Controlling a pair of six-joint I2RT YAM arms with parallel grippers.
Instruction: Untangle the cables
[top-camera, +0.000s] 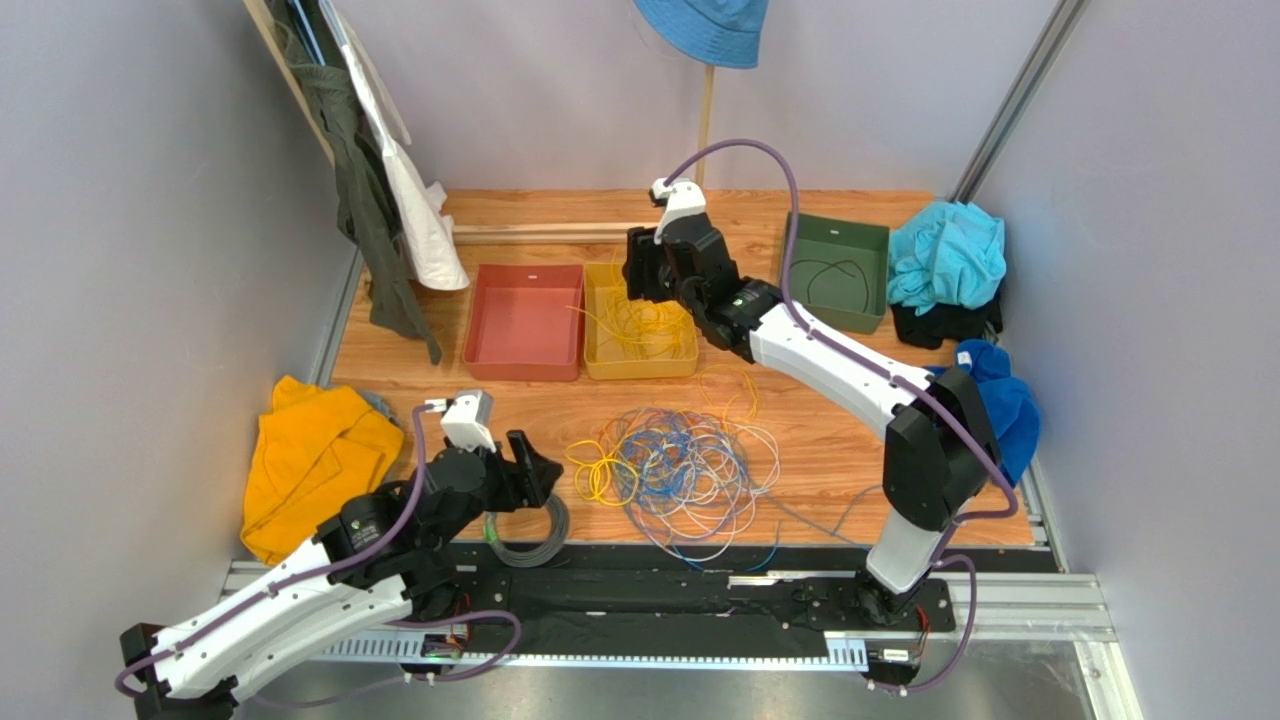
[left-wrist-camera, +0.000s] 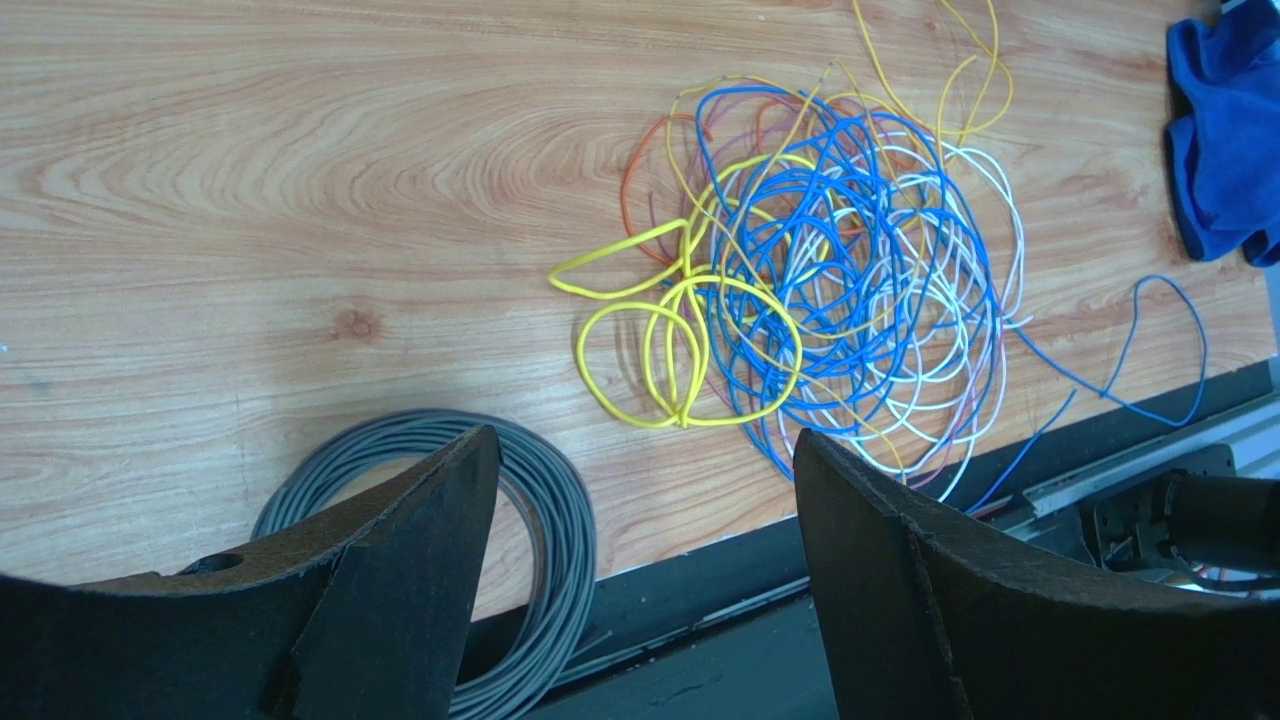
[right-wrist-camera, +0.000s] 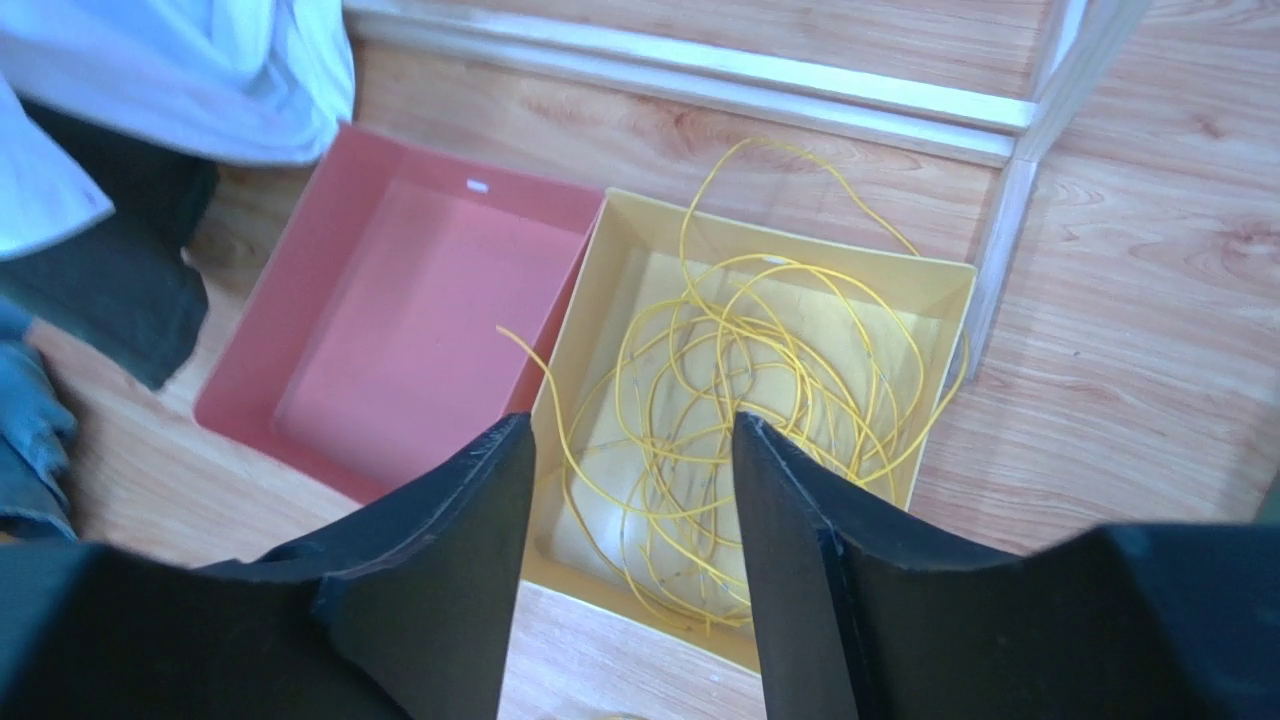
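A loose tangle of cables, blue, yellow and pale, lies on the wooden table near the front; in the left wrist view the cables spread right of centre. More yellow cables are curled inside the yellow bin. My right gripper hovers over that bin, and in its wrist view the right gripper has its jaws apart with nothing between them. My left gripper stands open just left of the tangle; in its own view the left gripper is empty.
A red bin sits left of the yellow one and a green bin with a dark wire sits at the back right. A grey coil lies under my left gripper. Cloths lie around: orange, blue, teal.
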